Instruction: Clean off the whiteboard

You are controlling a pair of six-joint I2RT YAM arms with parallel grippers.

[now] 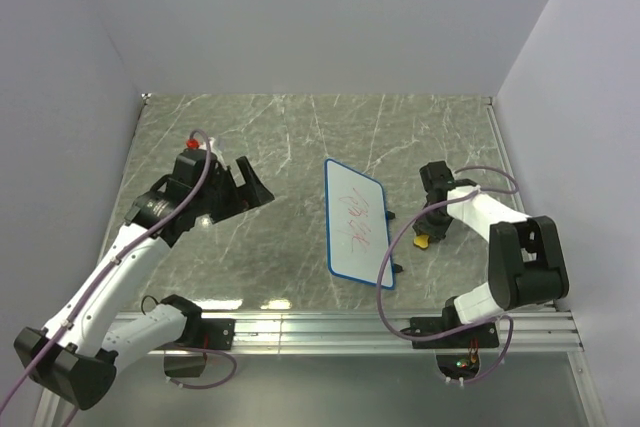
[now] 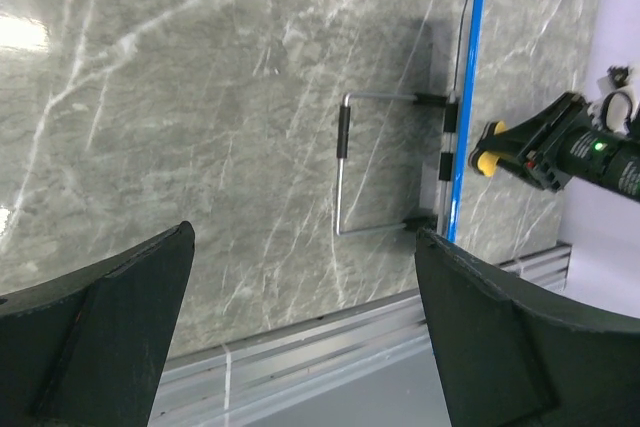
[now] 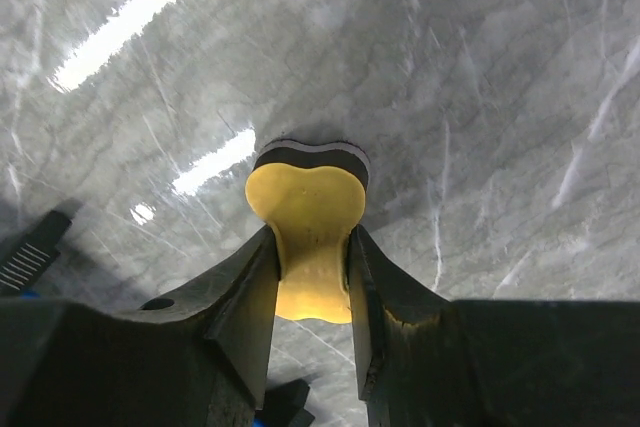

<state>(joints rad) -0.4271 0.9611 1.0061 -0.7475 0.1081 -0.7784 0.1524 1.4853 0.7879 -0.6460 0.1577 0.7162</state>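
The whiteboard (image 1: 355, 224), white with a thin blue frame and red scribbles, lies mid-table. In the left wrist view it shows edge-on as a blue line (image 2: 465, 97) with a wire stand (image 2: 345, 157) behind it. A small yellow eraser (image 1: 422, 242) sits on the table just right of the board. My right gripper (image 1: 427, 232) is shut on the eraser (image 3: 308, 217), whose narrow waist is squeezed between the fingers (image 3: 250, 297); its dark pad faces the marble. My left gripper (image 1: 252, 187) hovers left of the board, open and holding nothing (image 2: 305, 237).
The marble tabletop (image 1: 250, 257) is bounded by grey walls on the left, back and right. An aluminium rail (image 1: 330, 327) runs along the near edge by the arm bases. Purple cables (image 1: 400, 237) loop beside the right arm, close to the board's right edge.
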